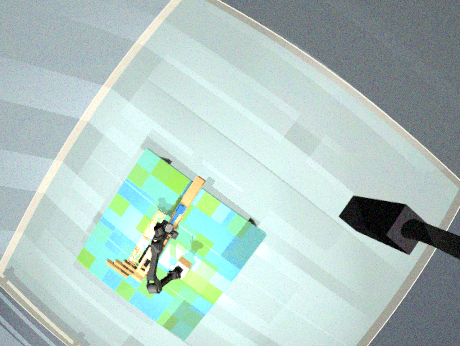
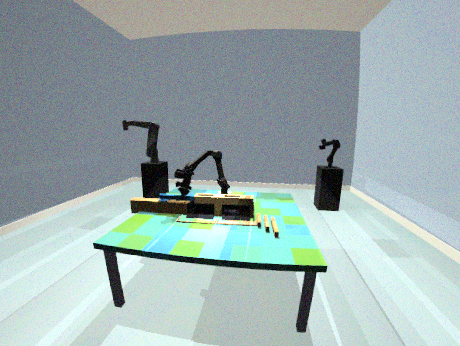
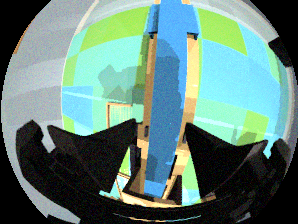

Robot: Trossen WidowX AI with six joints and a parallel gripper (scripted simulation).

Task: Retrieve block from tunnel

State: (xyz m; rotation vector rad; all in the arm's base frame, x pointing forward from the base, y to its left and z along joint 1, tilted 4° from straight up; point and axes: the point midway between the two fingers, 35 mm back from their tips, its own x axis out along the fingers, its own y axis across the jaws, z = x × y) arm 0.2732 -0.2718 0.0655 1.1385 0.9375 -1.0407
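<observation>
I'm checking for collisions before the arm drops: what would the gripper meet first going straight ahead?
Probably the blue bar, which runs between the open fingers of the gripper; its depth is unclear.

The whole bench (image 1: pixel 215 220) (image 2: pixel 210 247) is shared by two views: it is seen from high overhead, turned aslant, and from a raised spot off one side, facing the far wall (image 2: pixel 240 100); from the wrist, it is viewed close over the fingers

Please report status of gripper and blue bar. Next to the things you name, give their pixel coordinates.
Gripper (image 1: pixel 172 234) (image 2: pixel 184 192) (image 3: pixel 161 124) partly open, above blue bar (image 1: pixel 178 214) (image 2: pixel 170 197) (image 3: pixel 170 85). Bar between wooden rails (image 3: pixel 191 80). Block not visible.
</observation>
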